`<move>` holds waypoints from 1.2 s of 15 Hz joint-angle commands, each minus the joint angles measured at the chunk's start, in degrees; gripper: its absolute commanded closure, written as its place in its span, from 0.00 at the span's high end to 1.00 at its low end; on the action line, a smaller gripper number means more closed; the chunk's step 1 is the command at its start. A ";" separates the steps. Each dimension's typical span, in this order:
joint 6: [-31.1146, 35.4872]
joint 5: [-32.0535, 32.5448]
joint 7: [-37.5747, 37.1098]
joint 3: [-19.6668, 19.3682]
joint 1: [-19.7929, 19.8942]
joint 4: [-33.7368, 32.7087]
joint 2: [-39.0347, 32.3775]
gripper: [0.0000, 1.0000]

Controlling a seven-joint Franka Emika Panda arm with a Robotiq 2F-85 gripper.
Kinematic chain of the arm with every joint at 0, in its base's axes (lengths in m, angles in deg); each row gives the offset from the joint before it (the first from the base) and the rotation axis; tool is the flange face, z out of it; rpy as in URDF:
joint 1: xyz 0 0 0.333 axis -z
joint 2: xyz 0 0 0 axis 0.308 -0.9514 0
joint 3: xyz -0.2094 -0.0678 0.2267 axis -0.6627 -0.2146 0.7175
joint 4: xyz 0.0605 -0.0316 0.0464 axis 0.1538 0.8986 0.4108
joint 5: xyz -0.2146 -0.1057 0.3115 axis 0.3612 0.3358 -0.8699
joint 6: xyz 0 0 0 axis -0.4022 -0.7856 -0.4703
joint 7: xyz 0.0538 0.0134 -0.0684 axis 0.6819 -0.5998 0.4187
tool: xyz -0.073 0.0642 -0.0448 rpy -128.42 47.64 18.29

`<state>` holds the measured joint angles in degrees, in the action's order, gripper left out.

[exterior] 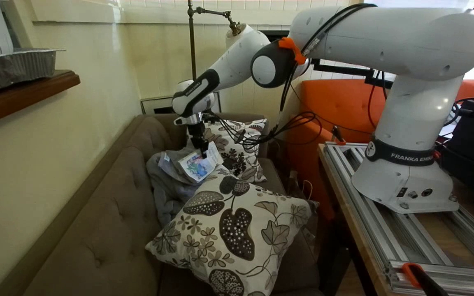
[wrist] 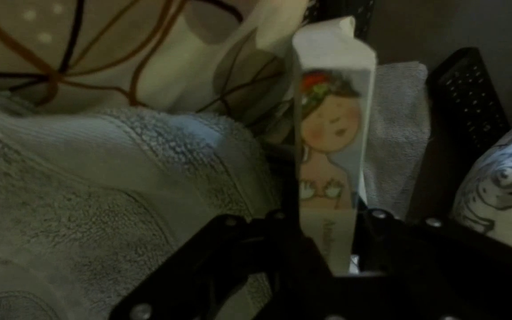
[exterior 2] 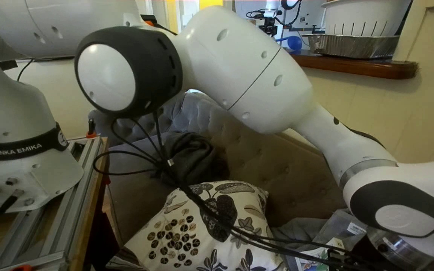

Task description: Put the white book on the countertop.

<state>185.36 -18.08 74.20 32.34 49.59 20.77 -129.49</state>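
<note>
We find the white book (exterior: pixel 198 167) over the sofa (exterior: pixel 109 205), tilted, its picture cover facing us in an exterior view and its spine turned up towards the wrist camera. The gripper (wrist: pixel 327 215) reaches down over it with 1 finger on each side; its jaws stand only as far apart as the book is thick, and we read them as pinching it, though the wrist view is dim. We judge the hold runs across the thickness because the covers look too wide to span. A grey towel (exterior: pixel 166 203) lies just beside and below; whether the book touches it or hangs clear, we cannot tell. The far cushion (exterior: pixel 243 164) sits just beyond to the right, the near cushion (exterior: pixel 241 230) in front, both likely to snag a low path. So we would lift well up before swinging to the countertop (exterior: pixel 66 80), near left on the wall (exterior: pixel 97 102), higher and well apart. A foil pan (exterior: pixel 27 68) stands there, so the book probably needs a spot alongside.
</note>
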 commanded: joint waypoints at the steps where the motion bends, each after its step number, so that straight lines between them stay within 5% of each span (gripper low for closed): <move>1: -10.60 0.51 -2.88 0.04 -0.53 -5.55 0.07 0.06; 8: -40.91 -6.82 -7.89 7.01 1.25 -13.52 6.00 0.06; 14: -54.11 -17.34 -19.13 14.21 0.66 -10.58 15.57 0.06; 18: -53.88 -23.33 -31.41 17.86 -0.81 -10.07 18.64 0.06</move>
<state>131.63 -36.77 51.05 48.04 49.26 8.80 -113.77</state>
